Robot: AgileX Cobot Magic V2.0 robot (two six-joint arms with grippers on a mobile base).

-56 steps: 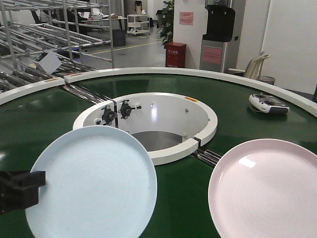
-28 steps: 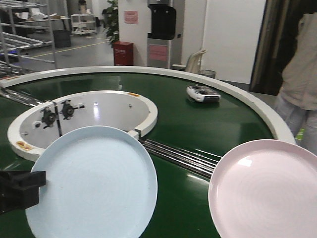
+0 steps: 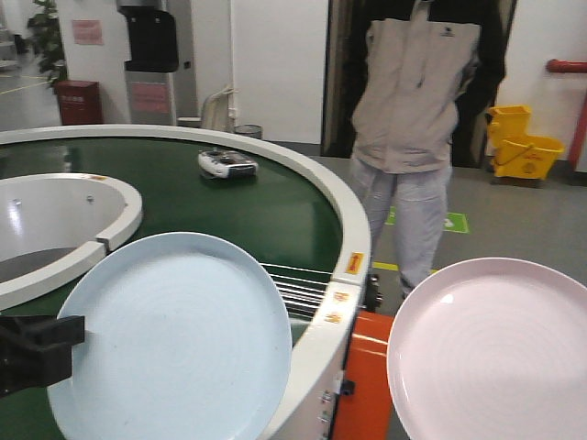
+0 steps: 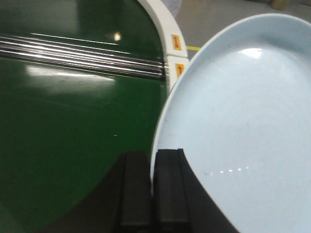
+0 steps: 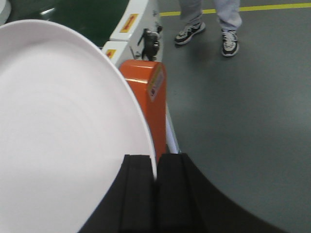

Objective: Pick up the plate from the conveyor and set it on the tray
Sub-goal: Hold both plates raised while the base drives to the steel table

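Left gripper [image 4: 152,158] is clamped on the rim of a pale blue plate [image 4: 233,121], 1 black finger [image 4: 133,189] on the underside and the other on the face, the edge pinched between them. From the front view the same gripper [image 3: 37,353] shows as a dark block at the plate's left edge, and the blue plate [image 3: 174,339] hangs above the dark green conveyor [image 3: 229,206], its right side reaching over the steel rollers [image 3: 293,289] towards the white outer rim.

Right gripper [image 5: 155,160] is likewise closed on a plate, a pale pink one [image 5: 58,131], with the rim caught between its 2 black fingers. That pink plate [image 3: 495,353] is out past the conveyor's edge, over grey floor, with an orange housing [image 3: 362,376] on the conveyor's side just to its left.

Both plates are off the belt and well apart from each other.

On the belt, further back, lies a small grey handheld controller [image 3: 227,164], near the outer rim. The white wall of the central opening [image 3: 55,206] curves away at the left.

A person in a beige jacket and light trousers [image 3: 417,101] stands on the floor just beyond the conveyor; the face is out of frame. Behind them sits a yellow mop bucket [image 3: 521,147], and a black water dispenser [image 3: 151,55] stands against the far wall.
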